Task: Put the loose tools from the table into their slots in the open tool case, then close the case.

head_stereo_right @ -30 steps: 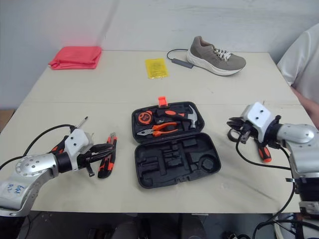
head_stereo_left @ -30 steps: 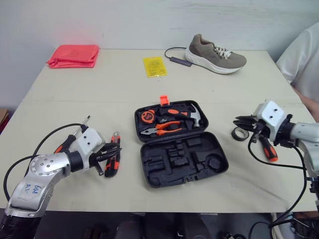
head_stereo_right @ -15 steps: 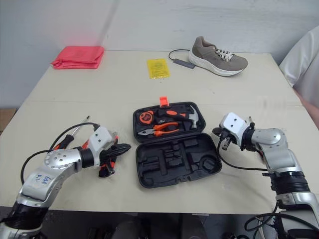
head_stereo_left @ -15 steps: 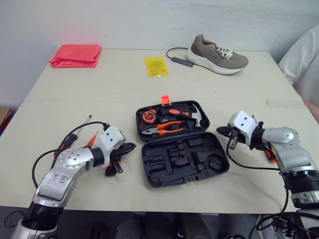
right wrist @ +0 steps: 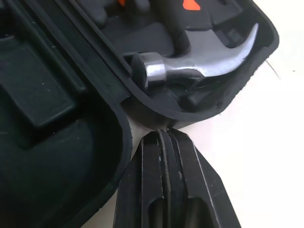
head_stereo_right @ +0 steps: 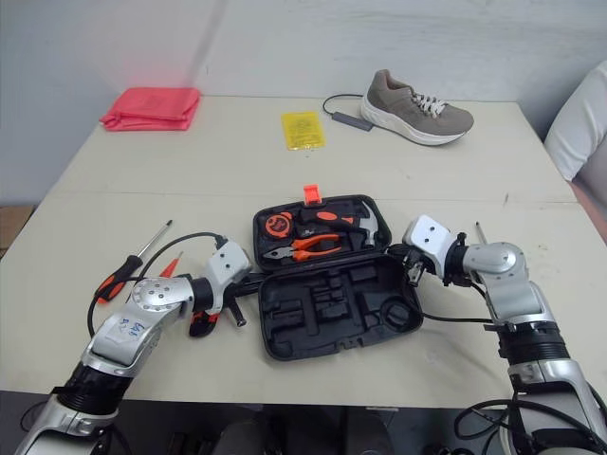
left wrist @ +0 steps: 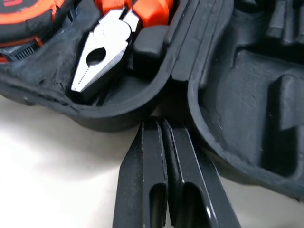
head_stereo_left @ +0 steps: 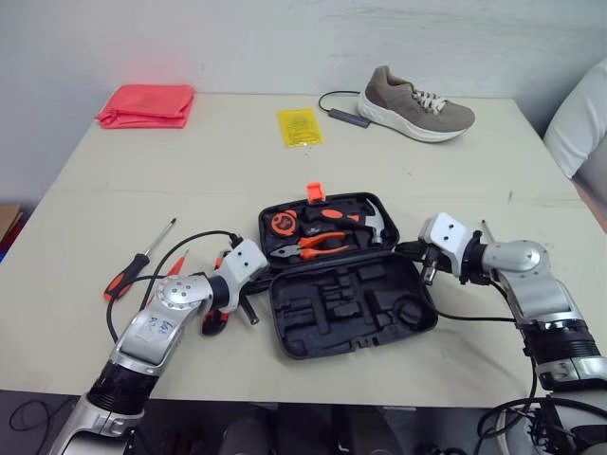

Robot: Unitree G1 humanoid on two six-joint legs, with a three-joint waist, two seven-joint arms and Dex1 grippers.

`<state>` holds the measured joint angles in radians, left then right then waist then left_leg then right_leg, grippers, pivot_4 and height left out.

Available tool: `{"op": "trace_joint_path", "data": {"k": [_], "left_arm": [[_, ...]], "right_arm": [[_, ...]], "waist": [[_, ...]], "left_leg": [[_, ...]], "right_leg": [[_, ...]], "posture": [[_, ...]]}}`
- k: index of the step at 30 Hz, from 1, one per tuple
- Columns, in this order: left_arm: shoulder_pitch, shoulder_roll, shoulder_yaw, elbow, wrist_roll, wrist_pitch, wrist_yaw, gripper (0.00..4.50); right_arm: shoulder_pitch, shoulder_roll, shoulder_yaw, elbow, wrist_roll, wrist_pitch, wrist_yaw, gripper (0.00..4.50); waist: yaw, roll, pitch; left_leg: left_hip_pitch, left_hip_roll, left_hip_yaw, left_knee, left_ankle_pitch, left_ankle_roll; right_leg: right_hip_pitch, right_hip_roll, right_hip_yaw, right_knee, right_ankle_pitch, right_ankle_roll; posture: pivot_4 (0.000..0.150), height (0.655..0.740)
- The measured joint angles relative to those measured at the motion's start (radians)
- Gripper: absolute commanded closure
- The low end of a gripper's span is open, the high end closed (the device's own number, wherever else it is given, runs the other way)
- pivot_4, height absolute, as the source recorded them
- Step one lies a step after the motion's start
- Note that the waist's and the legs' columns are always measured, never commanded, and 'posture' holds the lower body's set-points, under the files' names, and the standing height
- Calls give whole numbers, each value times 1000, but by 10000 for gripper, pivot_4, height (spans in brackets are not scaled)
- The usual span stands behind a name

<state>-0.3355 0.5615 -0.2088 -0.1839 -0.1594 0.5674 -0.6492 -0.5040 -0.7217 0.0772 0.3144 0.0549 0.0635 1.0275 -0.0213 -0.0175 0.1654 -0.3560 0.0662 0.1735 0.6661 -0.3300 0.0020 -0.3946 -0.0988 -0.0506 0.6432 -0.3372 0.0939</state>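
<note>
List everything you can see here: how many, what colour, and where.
table: one, beige, under everything
tool case: one, black, open, table centre
hammer: one, steel head, case's far half
pliers: one, orange handles, case's far half
tape measure: one, black-orange, case's far half
screwdriver: one, black-orange handle, left of case
slim orange tool: one, orange, beside screwdriver
black-orange tool: one, partly under left arm
cloth: one, red, far left corner
packet: one, yellow, far centre
shoe: one, taupe, white sole, far right
cable: one, black, beside shoe
sleeve: one, white, a person's, right edge
left gripper: one, black, shut, at case's left side
right gripper: one, black, shut, at case's right side
</note>
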Motion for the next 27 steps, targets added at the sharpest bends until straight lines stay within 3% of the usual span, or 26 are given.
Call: {"op": "trace_joint_path", "data": {"k": [13,27], "left_arm": [[-49,6,-5,75,44,-63,-88,44186],[-5,9,14,38,45,-74,-128,44186]], "right_arm": [[313,-81,-83,-371,99,175,41,45000],[355,-86,-90,-430,103,210,-9,45000]], "waist": [[18,0,0],[17,0,0]], "left_leg": [[0,0,0,0,0,0],[0,0,0,-1,0,0]], "right_leg": [[0,0,0,0,0,0],[0,0,0,-1,0,0]], "posture": [[1500,7400],[1500,7400]]}}
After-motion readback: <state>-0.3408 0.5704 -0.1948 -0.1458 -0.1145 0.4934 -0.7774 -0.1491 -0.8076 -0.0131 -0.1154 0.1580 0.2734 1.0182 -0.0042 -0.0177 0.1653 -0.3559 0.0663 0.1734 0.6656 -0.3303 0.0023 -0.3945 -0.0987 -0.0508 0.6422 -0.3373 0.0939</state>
